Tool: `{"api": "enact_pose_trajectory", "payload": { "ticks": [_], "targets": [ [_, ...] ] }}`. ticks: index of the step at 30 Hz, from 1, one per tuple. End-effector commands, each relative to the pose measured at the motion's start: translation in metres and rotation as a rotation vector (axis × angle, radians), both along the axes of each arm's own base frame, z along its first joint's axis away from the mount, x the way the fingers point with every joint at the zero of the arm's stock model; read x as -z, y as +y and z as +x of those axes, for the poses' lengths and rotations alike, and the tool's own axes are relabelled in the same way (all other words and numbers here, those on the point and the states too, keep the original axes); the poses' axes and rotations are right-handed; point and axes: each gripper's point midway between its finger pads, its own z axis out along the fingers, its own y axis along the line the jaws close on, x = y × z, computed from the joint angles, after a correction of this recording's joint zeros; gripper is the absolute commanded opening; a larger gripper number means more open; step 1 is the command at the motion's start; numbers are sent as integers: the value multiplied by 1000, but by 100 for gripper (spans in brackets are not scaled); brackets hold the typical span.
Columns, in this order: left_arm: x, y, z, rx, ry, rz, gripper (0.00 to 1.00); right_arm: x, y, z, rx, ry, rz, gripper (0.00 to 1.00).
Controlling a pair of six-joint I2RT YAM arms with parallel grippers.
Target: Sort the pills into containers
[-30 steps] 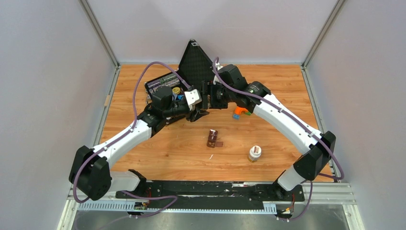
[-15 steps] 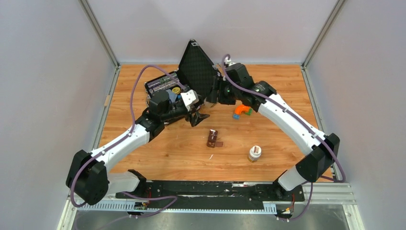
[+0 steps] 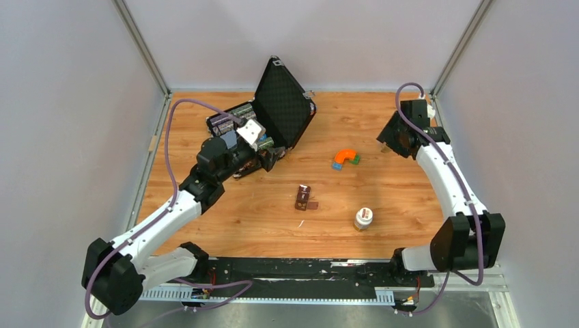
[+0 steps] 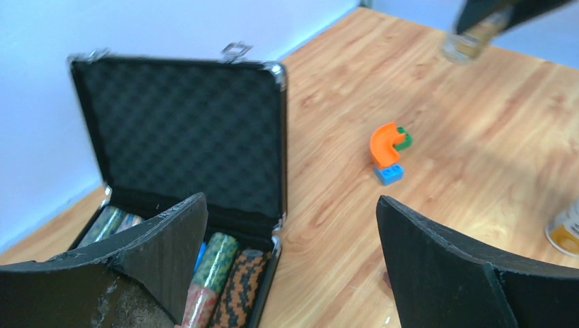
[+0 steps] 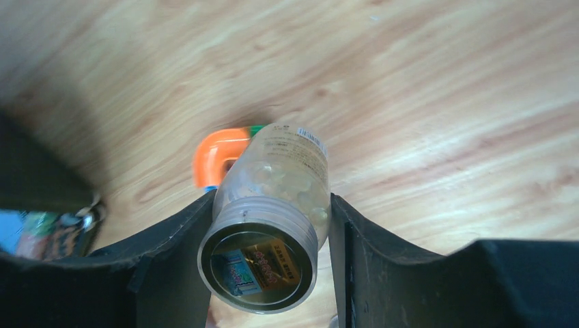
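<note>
The containers (image 3: 304,197), a small dark brown strip, lie mid-table with one lid flap sticking out sideways. My right gripper (image 5: 271,199) is shut on a clear bottle (image 5: 273,205) that lies sideways between the fingers; pale pills (image 5: 287,181) show through its wall. In the top view that gripper (image 3: 387,141) is raised at the far right of the table. My left gripper (image 4: 290,201) is open and holds nothing, hovering by the near right corner of the open black case (image 4: 177,130). It is left of and beyond the containers in the top view (image 3: 272,157).
The black case (image 3: 280,102) stands open at the back, with rolls of patterned chips (image 4: 222,273) inside. An orange, blue and green toy (image 3: 346,158) lies right of it. A small white-capped bottle (image 3: 363,219) stands near the front right. Grey walls enclose the wooden table (image 3: 225,219).
My right arm swung away from the case to the far right, carrying the clear bottle. My left gripper opened wide and drew back slightly to the left.
</note>
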Motion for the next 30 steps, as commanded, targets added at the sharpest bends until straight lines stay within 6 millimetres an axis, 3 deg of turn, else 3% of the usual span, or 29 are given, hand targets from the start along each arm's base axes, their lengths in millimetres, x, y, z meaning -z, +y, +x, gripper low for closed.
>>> {"api": "enact_pose_trajectory", "payload": {
  "ticks": [1, 3, 8, 12, 18, 21, 24, 25, 26, 27, 30],
  "targets": [
    [-12, 24, 18, -199, 82, -42, 100, 32, -36, 9, 136, 27, 9, 25],
    [-5, 25, 20, -215, 126, -22, 100, 50, -53, 13, 187, 50, 21, 25],
    [0, 20, 21, -215, 187, -72, 100, 80, -72, 25, 234, 102, -17, 26],
    [3, 20, 23, -229, 207, -80, 100, 110, -79, 28, 233, 184, -60, 31],
    [-2, 27, 20, -248, 158, -117, 100, 131, -84, 22, 248, 242, -92, 43],
    [-1, 30, 26, -287, 182, -133, 100, 131, -84, 22, 236, 245, -99, 56],
    [-4, 43, 40, -413, 211, -196, 100, 119, -85, 22, 234, 221, -106, 88],
    [1, 45, 44, -457, 258, -246, 100, 113, -86, 22, 232, 211, -110, 94],
    [-2, 53, 49, -520, 268, -274, 100, 105, -87, 23, 229, 195, -115, 97],
    [11, 53, 49, -530, 314, -226, 100, 98, -87, 23, 226, 187, -121, 99],
    [16, 34, 41, -410, 365, -96, 100, 77, -88, 20, 218, 175, -130, 100]
  ]
}}
